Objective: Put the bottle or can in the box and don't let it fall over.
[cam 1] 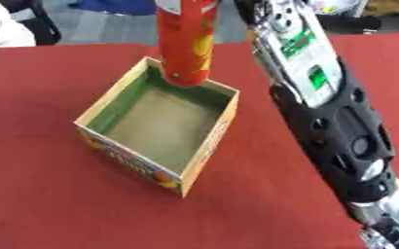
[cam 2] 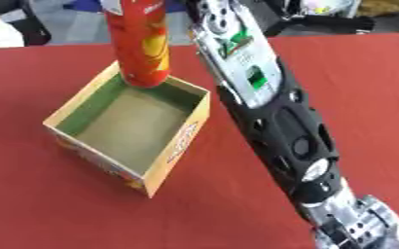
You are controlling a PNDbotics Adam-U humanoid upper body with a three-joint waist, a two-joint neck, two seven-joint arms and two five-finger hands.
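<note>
In the left eye view, a tall red cylindrical can with yellow markings hangs upright above the far corner of an open square cardboard box with a green-lined interior and printed yellow outer walls. The can's lower end hangs well above the box's rim. The box rests on a red table covering. The right arm, a black perforated shell with a silver and green panel, extends from the lower right corner to the upper edge. In the right eye view, the same arm runs toward the can's top, but the right hand lies beyond the upper edge, so its finger state cannot be told.
</note>
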